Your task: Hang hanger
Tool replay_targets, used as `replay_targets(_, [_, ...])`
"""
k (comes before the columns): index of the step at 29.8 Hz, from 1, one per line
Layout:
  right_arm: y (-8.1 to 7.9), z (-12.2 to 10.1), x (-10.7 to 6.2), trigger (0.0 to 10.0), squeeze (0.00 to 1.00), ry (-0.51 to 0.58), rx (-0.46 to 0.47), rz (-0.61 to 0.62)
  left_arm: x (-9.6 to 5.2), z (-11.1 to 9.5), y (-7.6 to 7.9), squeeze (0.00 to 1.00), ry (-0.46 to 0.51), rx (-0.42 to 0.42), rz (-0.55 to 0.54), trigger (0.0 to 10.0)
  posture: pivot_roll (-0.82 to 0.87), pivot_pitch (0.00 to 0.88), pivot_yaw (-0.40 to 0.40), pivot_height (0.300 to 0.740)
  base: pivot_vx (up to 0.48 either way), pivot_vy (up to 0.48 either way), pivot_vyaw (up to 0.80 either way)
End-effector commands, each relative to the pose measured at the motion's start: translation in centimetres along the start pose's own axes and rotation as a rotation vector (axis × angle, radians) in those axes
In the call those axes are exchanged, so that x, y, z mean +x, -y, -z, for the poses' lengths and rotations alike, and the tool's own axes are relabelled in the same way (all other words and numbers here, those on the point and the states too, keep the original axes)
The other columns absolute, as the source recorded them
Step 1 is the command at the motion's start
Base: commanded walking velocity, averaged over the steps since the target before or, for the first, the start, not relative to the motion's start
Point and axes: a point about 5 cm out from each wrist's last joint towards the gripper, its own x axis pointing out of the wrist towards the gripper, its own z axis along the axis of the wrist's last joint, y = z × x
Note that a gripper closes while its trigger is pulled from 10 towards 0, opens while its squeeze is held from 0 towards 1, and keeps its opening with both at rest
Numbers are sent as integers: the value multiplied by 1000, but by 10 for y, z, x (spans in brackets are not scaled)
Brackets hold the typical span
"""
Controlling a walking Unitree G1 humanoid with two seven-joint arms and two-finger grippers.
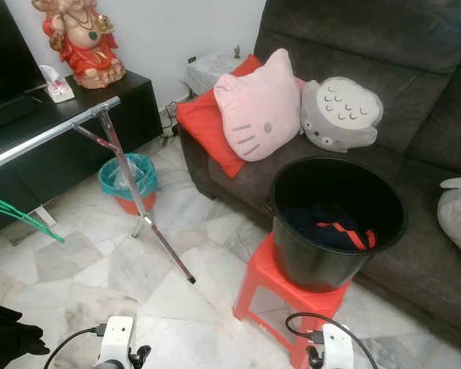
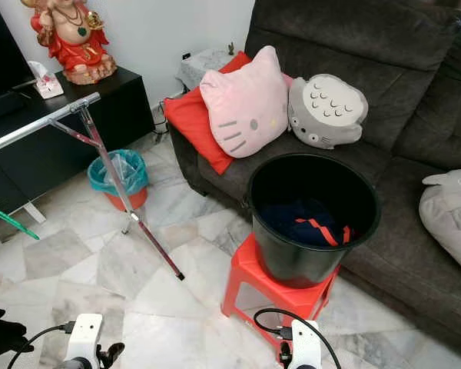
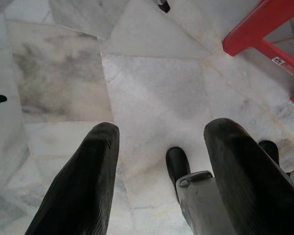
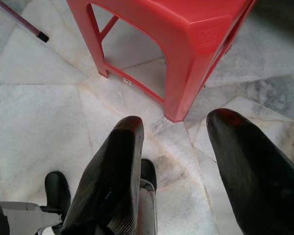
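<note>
A green wire hanger (image 1: 19, 215) pokes in at the scene's left edge, below a silver metal clothes rack (image 1: 100, 146). Both the left hand (image 3: 159, 171) and the right hand (image 4: 176, 171) hang spread open, holding nothing, above the marble floor (image 1: 177, 300), near a black plastic bucket (image 1: 338, 223) on a red plastic stool (image 1: 280, 296).

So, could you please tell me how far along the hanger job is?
It looks done. The left hand and right hand both hang open above the floor, holding nothing. A green hanger sits at the left edge by the rack rail. It already hangs.
</note>
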Motion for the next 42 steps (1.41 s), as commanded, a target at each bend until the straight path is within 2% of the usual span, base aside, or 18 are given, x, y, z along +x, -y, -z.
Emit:
replay_targets(1, [0,-2,0,10000,0,12,6,4,-2,7,-6,0,-36,-9,-17,10000,-59,0,41,740,0,0,0])
replay_targets(14, [2,-5,1,10000,0,26,16,25,-3,11,-5,0,-60,-10,-17,10000,-62,0,42,740,0,0,0])
replay_targets(21, [2,-5,1,10000,0,25,17,27,-3,13,-6,0,-68,-10,-16,10000,-63,0,42,740,0,0,-632])
replay_targets(30, [2,-6,1,10000,0,25,15,30,-6,23,-8,0,-100,-13,-23,10000,-64,0,42,740,0,0,0])
replay_targets(34, [2,-6,1,10000,0,21,14,32,-6,25,-6,0,-110,-13,-22,10000,-62,1,42,740,0,0,-597])
replay_targets(42, [1,-5,1,10000,0,22,11,32,-7,27,-7,0,-121,-11,-27,10000,-60,0,44,740,256,0,-403])
